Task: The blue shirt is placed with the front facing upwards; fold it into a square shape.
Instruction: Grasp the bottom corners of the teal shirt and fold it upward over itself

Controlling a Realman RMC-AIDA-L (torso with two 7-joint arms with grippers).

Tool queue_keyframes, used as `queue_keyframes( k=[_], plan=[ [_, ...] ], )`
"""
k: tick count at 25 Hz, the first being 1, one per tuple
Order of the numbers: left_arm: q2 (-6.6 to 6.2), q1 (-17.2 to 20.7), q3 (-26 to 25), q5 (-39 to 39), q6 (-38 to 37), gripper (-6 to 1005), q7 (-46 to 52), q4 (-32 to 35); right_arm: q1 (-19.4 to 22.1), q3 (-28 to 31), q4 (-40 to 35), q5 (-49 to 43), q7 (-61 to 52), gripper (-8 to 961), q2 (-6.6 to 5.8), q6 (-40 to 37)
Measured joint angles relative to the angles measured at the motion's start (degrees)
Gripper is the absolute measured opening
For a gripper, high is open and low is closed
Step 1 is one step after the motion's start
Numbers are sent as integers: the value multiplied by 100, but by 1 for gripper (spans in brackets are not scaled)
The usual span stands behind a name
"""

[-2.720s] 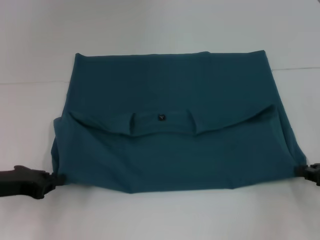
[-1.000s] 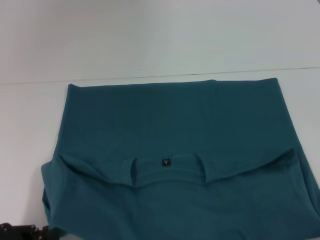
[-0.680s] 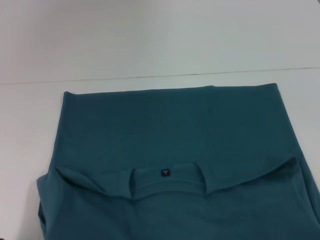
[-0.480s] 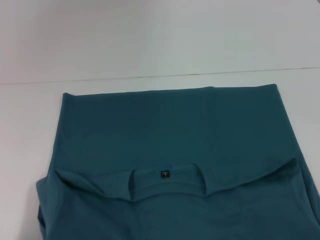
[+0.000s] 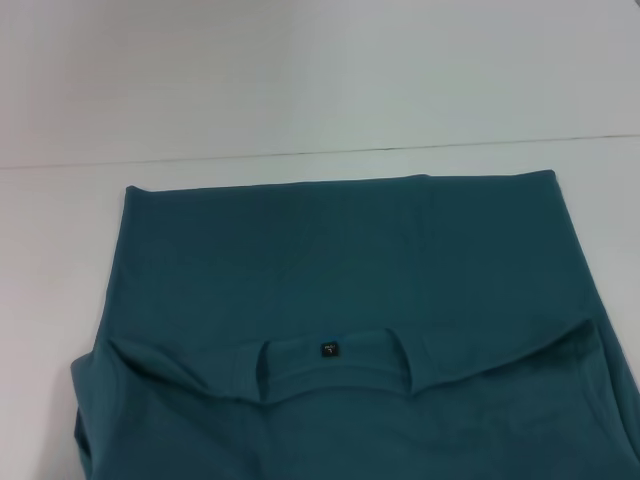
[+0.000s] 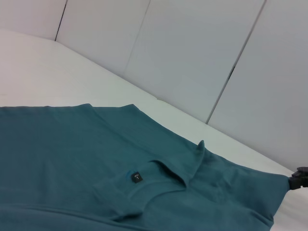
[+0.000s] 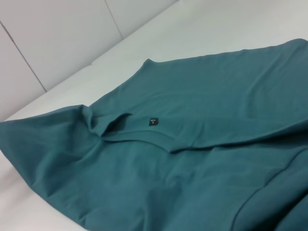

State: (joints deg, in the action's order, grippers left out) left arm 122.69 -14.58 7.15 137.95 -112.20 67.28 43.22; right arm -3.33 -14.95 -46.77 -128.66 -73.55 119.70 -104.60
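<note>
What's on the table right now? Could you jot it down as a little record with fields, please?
item: the blue shirt, teal-blue
surface: white table
state: folded over itself, with the collar edge lying across the lower layer
lettering: tiny white print on the neck label
neck label: small, dark, at the collar's middle
near edge: runs out of the head view
left gripper: not visible in any view
right gripper: a dark part shows at the shirt's far corner in the left wrist view

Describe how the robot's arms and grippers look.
Little shows: only the matte black, angular tip of what is probably the right gripper, beside the dark teal-blue cotton shirt. No cables or markings visible; the left gripper is out of view.
</note>
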Motion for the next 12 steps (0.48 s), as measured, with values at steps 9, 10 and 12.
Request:
queue_keyframes(
  k=[9,10,12],
  plan=[
    [-8,-33,41,12,-95,35,5,-20,-109,47,15,-7,-3,32,0,0],
    [-8,-16,27,13,-103,35,3,-9,-111,50,27,-8,-2,32,0,0],
    [-9,6,-3,13,-106,34,-1,1,-111,64,51,-11,4,32,-2,5]
  ],
)
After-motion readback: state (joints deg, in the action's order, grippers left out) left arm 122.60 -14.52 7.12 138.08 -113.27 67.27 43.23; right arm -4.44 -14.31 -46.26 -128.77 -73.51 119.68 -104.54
